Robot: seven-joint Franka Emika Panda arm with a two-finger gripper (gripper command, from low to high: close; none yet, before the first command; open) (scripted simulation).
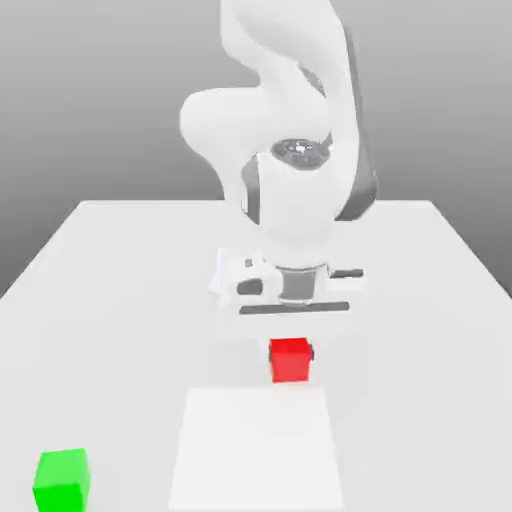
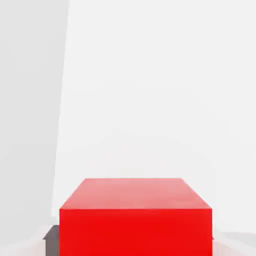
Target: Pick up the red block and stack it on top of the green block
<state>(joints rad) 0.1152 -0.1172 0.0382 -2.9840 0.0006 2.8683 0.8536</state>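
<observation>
The red block (image 1: 290,360) sits between the fingers of my gripper (image 1: 291,354), just below the white hand, near the middle of the table. A dark fingertip (image 1: 312,352) presses against the block's side on the exterior view's right. In the hand view the red block (image 2: 135,220) looms close, with a dark finger pad (image 2: 50,234) against its side. The gripper is shut on it. The green block (image 1: 62,478) stands alone near the front edge, far toward the exterior view's left, well apart from the gripper.
The white table (image 1: 420,300) carries a slightly brighter rectangular patch (image 1: 255,455) just in front of the red block. The arm's bulky white body (image 1: 290,150) rises behind the hand.
</observation>
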